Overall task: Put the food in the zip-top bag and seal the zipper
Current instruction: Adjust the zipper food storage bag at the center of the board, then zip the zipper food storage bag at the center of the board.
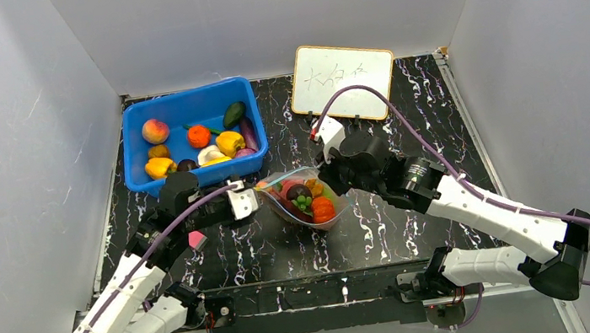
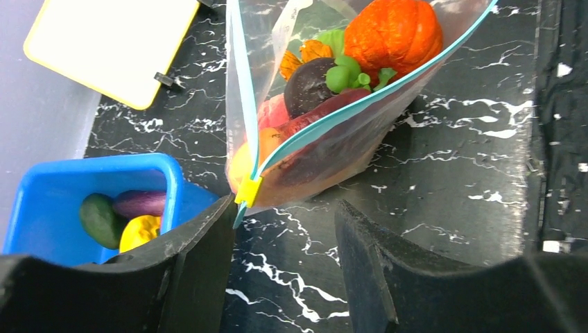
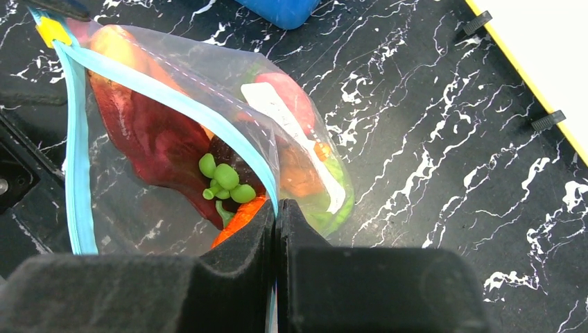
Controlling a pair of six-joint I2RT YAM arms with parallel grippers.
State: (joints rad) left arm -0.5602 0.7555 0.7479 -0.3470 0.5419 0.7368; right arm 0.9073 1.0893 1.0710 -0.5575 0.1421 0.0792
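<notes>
The clear zip-top bag point(image 1: 304, 202) lies mid-table with its mouth gaping, holding food: an orange pumpkin piece point(image 2: 392, 31), a dark round fruit point(image 2: 308, 83) and a dark red slice point(image 3: 163, 142). Its zipper point(image 2: 360, 104) is a teal strip with a yellow slider point(image 2: 249, 191) at one end. My left gripper point(image 2: 284, 208) is open, and the slider sits just off its left fingertip point(image 2: 215, 218). At the bag's other end my right gripper point(image 3: 276, 208) is shut on the zipper strip point(image 3: 173, 100). More food lies in the blue bin point(image 1: 139, 173): a peach point(image 1: 155, 130) and a yellow pepper point(image 1: 229, 142).
A yellow-framed whiteboard point(image 1: 342, 80) leans at the back right. A small pink cube point(image 1: 196, 240) lies under my left arm. The bin stands at the back left, close behind my left gripper point(image 1: 249, 199). White walls enclose the black marbled table point(image 1: 386, 240).
</notes>
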